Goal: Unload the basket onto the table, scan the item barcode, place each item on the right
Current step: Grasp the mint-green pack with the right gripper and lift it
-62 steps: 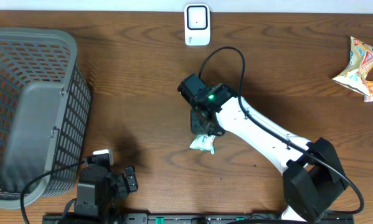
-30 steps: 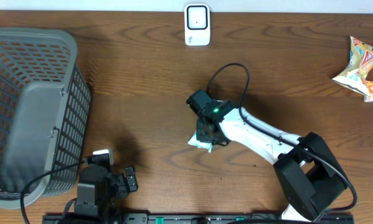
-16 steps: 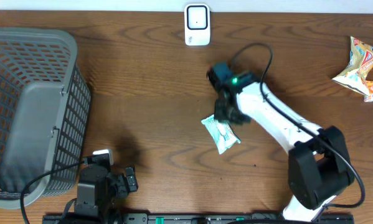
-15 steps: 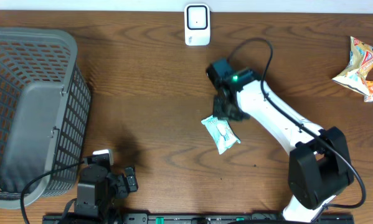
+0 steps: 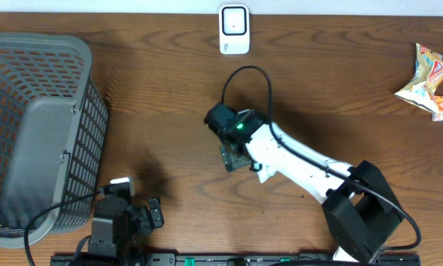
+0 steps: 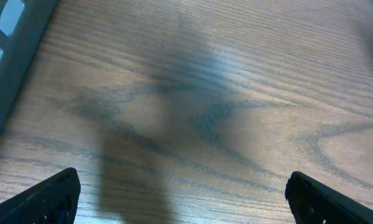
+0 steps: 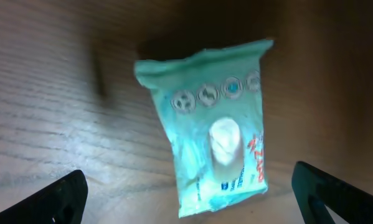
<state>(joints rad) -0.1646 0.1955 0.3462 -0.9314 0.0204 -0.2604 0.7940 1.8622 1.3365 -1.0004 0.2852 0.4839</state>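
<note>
The item is a pale green wipes packet (image 7: 214, 149) lying flat on the wooden table, printed side up; no barcode shows on this face. My right gripper (image 7: 198, 199) hovers over it, open, with the packet's lower end between the spread fingertips (image 7: 61, 199) and untouched. In the overhead view the right gripper (image 5: 234, 156) is near the table's middle and the arm hides nearly all of the packet. The white scanner (image 5: 234, 29) stands at the back edge. My left gripper (image 6: 195, 199) is open over bare wood, parked at the front left (image 5: 153, 213).
A large grey mesh basket (image 5: 29, 74) fills the left side; its corner (image 6: 12, 37) shows in the left wrist view. Snack packets (image 5: 428, 74) lie at the far right edge. The right arm's black cable loops above its wrist (image 5: 247, 81).
The right gripper has opened and let go of the packet, which now rests on the table. The right arm has swung back left and toward the front. The left arm has not moved.
</note>
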